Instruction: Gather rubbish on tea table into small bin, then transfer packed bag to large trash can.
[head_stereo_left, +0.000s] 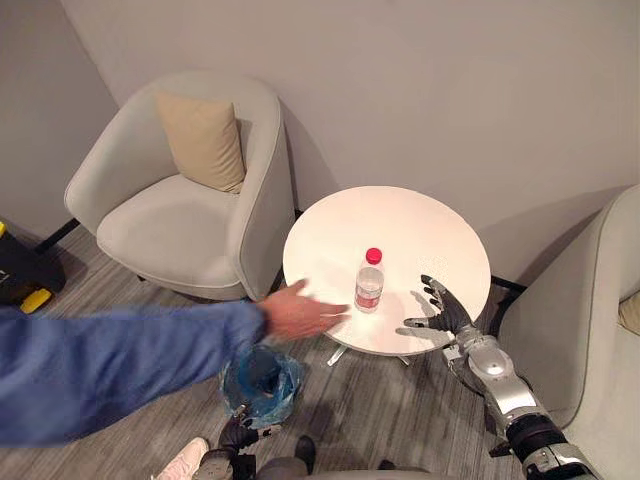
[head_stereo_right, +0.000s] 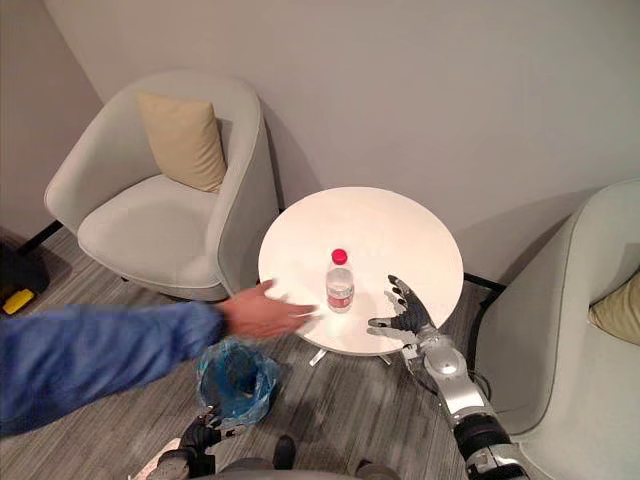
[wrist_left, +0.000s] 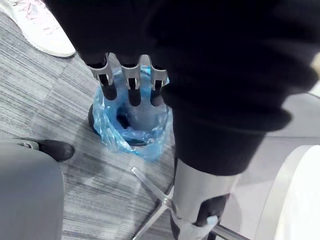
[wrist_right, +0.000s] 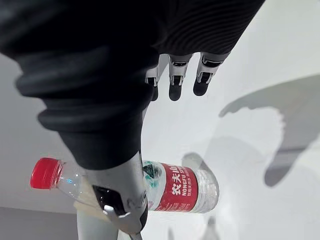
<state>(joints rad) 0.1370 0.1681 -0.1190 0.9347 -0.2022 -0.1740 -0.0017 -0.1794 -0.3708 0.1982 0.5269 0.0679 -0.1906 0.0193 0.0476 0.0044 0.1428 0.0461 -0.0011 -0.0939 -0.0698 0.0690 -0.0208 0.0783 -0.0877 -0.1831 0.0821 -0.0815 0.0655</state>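
A clear water bottle (head_stereo_left: 369, 283) with a red cap and red label stands upright near the front of the round white tea table (head_stereo_left: 400, 225). My right hand (head_stereo_left: 445, 312) hovers open at the table's front right edge, fingers spread, a short gap right of the bottle (wrist_right: 175, 187). On the floor left of the table's base stands the small bin (head_stereo_left: 262, 385), lined with a blue bag. My left hand (head_stereo_left: 235, 437) hovers low just before the bin (wrist_left: 132, 130), open, with its fingers (wrist_left: 131, 80) straight and holding nothing.
A person's hand (head_stereo_left: 298, 315) on a blue sleeve (head_stereo_left: 120, 365) reaches in from the left to the table's front edge, close to the bottle. A grey armchair (head_stereo_left: 160, 230) with a tan cushion (head_stereo_left: 205, 140) stands left, another armchair (head_stereo_left: 590, 330) right. A white shoe (head_stereo_left: 183, 460) is near the bin.
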